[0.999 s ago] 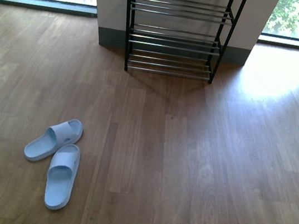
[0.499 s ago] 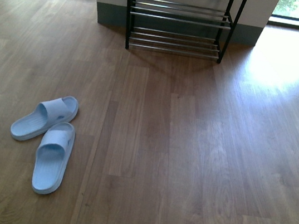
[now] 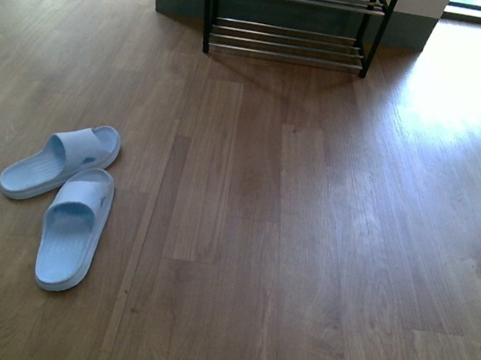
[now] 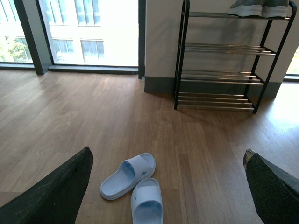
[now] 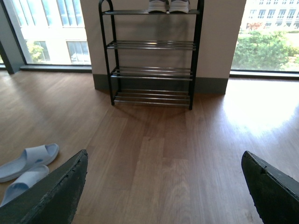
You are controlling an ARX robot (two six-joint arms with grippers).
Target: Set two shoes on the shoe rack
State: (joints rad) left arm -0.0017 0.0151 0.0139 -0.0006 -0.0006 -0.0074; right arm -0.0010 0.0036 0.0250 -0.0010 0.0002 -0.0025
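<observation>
Left claw (image 4: 168, 156) spread wide, empty; right claw (image 5: 164, 156) same. Sneakers (image 5: 169, 5) on rack (image 5: 152, 45) top tier, toward its right end, long axes front-to-back. Lie ahead, above both claws, well apart; right arm faces rack squarer. Placing looks not yet done. Slippers (image 3: 75, 228) on floor, left side.

Bright daylight thru windows (image 4: 93, 32), glare patch on floor (image 3: 306, 226), pics sharp.

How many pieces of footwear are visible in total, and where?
4. The far slipper and near slipper lie together on the floor, on the robot's left. On the shoe rack's top tier stand one grey sneaker and the other sneaker. Others may be unseen.
</observation>
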